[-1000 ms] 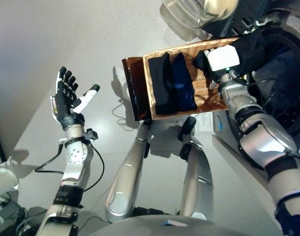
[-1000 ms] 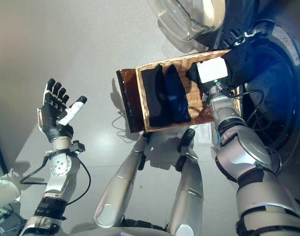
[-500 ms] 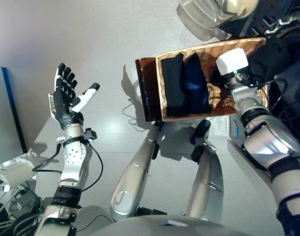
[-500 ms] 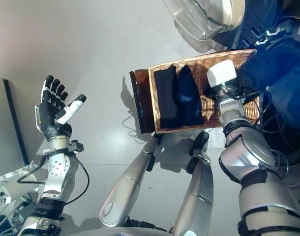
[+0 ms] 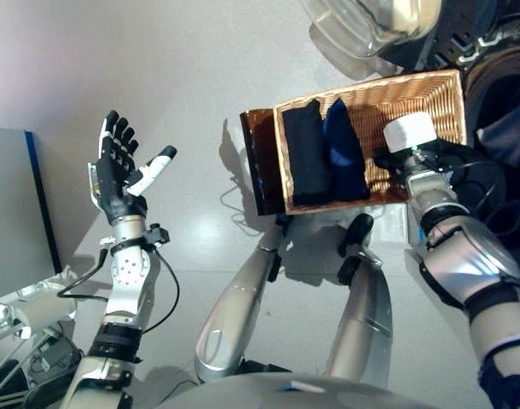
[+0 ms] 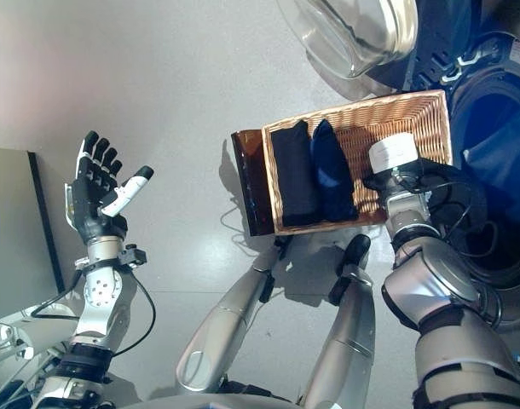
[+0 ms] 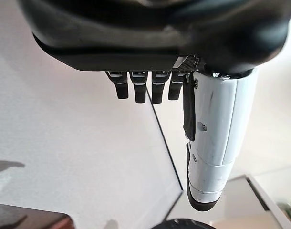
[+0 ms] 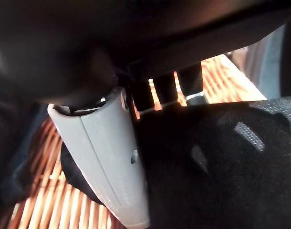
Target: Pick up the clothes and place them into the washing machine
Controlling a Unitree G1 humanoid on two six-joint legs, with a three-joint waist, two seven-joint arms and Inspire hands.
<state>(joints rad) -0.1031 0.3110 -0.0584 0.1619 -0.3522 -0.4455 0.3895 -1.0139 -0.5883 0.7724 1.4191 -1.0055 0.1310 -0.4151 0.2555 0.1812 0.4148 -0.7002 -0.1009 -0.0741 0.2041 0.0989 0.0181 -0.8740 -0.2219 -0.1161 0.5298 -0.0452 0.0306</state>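
Note:
A shallow wicker basket (image 5: 369, 86) holds a folded black garment (image 5: 306, 153) and a dark blue one (image 5: 346, 152) side by side. My right hand (image 5: 407, 146) is over the basket's right end, by the washing machine's open drum (image 6: 499, 145). In the right wrist view its thumb (image 8: 103, 162) and fingers (image 8: 164, 88) pinch a black cloth (image 8: 222, 157). That cloth (image 6: 443, 181) trails from the hand toward the drum. My left hand (image 5: 115, 175) is raised far to the left, open and empty, fingers straight (image 7: 145, 86).
The basket rests on a low dark brown box (image 5: 258, 162). The machine's clear door (image 6: 354, 34) hangs open above the basket. Dark blue clothes (image 6: 503, 149) lie in the drum. A grey panel (image 5: 13, 213) stands at the far left.
The camera has shifted, so the whole scene has moved. My right hand has drawn back from the drum's rim toward the basket's near right corner, with the black cloth. The left hand stays raised.

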